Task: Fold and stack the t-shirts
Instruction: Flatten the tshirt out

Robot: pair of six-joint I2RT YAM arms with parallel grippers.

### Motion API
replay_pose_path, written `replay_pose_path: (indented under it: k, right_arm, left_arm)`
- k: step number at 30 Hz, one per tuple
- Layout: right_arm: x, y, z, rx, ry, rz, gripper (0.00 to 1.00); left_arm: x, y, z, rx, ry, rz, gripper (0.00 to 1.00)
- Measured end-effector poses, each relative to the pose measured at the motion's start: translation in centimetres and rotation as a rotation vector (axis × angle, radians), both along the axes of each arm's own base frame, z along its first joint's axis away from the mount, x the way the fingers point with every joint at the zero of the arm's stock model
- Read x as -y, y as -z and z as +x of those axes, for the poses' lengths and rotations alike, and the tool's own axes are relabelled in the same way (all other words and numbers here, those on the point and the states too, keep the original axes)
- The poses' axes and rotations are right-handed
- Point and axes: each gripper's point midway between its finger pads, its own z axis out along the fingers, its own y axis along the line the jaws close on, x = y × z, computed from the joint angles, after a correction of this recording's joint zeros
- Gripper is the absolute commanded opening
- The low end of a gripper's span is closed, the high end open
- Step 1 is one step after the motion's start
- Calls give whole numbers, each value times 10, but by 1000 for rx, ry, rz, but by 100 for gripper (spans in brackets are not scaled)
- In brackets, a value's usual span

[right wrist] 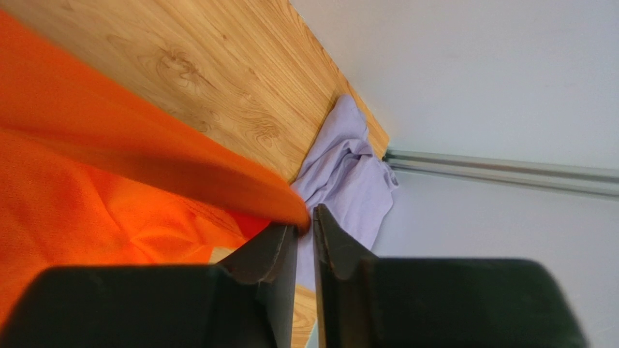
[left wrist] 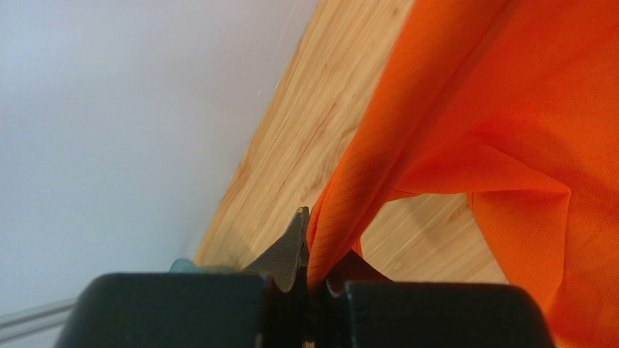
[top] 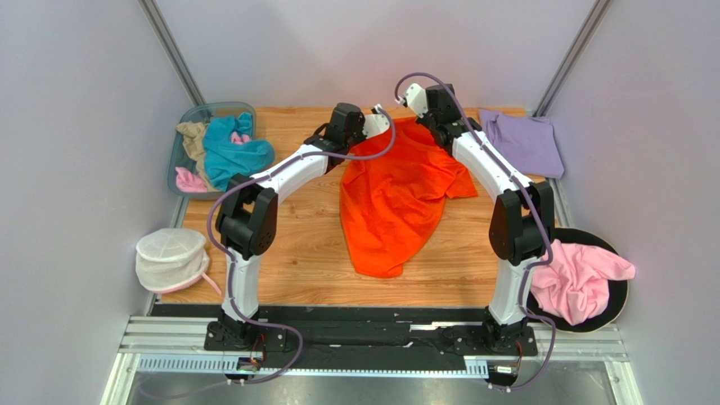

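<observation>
The bright orange t-shirt point(top: 395, 198) lies crumpled in the middle of the wooden table, its far edge lifted. My left gripper point(top: 379, 123) is shut on that far edge at its left; the left wrist view shows the cloth point(left wrist: 450, 130) pinched between the jaws of the left gripper point(left wrist: 317, 250). My right gripper point(top: 415, 101) is slightly open at the same edge, at its right; in the right wrist view the cloth point(right wrist: 109, 181) is draped over one fingertip of the right gripper point(right wrist: 306, 220). The pale lavender t-shirt point(top: 524, 142) lies at the back right and also shows in the right wrist view point(right wrist: 349, 174).
A clear bin point(top: 188, 116) at the back left holds teal point(top: 232, 152), tan point(top: 193, 139) and pink point(top: 188, 180) shirts. Another pink shirt point(top: 579, 283) lies on a black round disc point(top: 621, 295) at the front right. A white mesh pouch point(top: 171, 257) sits front left.
</observation>
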Motion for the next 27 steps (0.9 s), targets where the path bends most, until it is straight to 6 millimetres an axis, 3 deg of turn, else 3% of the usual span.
replay_pose_path:
  k: [4,7,12,16,19,27]
  right_arm:
    - [5,-2,-2,7,46,25,52]
    - [12,2,-13,-13,73,41,54]
    - [28,16,-33,-67,127,81,55]
    - [37,36,-36,-124,158,136,54]
    - [35,65,-33,-206,167,195,54]
    - [0,139,-1,-415,142,399,55]
  left_arm:
    - [-26,-8,-9,17,-41,33,0]
    - [-58,-16,-12,34,-91,48,0]
    - [-95,-29,-17,56,-149,69,0]
    - [-94,-29,-19,55,-141,81,0]
    - [-87,-28,-21,53,-124,89,0]
    - [-74,-21,-23,44,-93,114,0]
